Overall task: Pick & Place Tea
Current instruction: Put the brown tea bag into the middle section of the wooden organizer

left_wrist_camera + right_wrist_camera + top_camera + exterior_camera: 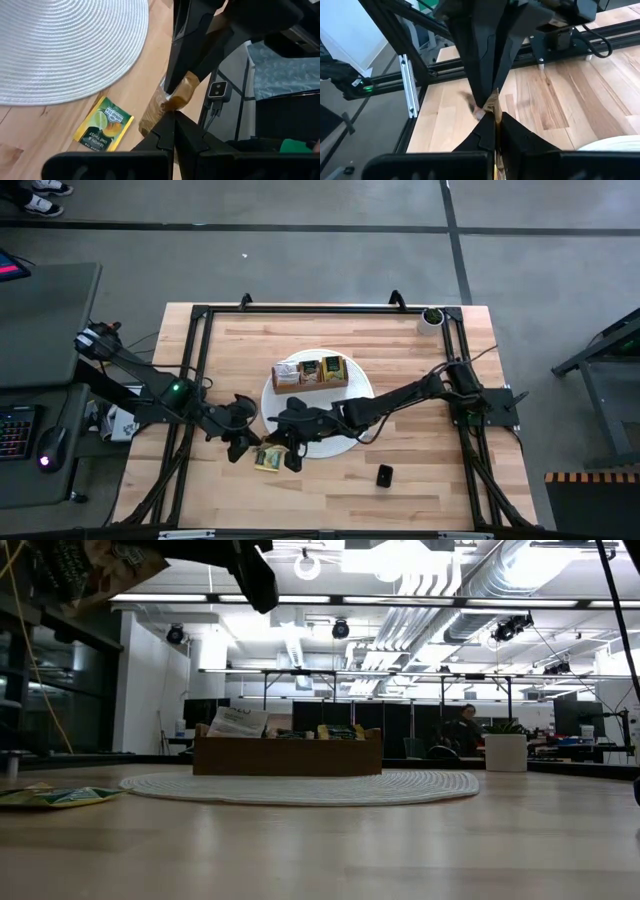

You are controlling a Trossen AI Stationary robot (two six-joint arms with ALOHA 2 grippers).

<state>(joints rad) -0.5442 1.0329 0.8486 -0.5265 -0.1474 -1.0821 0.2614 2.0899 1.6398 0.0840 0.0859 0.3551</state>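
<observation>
– Passing a tea packet between the arms, it seems?
– Yes. The left gripper [172, 117] has its fingers pressed together on the thin brown packet [177, 95], raised over the surface [420, 470] beside the round woven mat [65, 45]. The right gripper [495, 112] pinches it too.
– Next?
– I judge the left must release first, then the right carries it to the wooden box [312, 372]. A glossy green packet [103, 125] lies flat below.

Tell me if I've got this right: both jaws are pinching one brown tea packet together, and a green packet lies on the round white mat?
Not quite. The green packet lies on the bare wooden table, just off the edge of the mat; the left wrist view shows this. The rest holds: the left gripper and right gripper are both shut on the same brown packet.
</observation>
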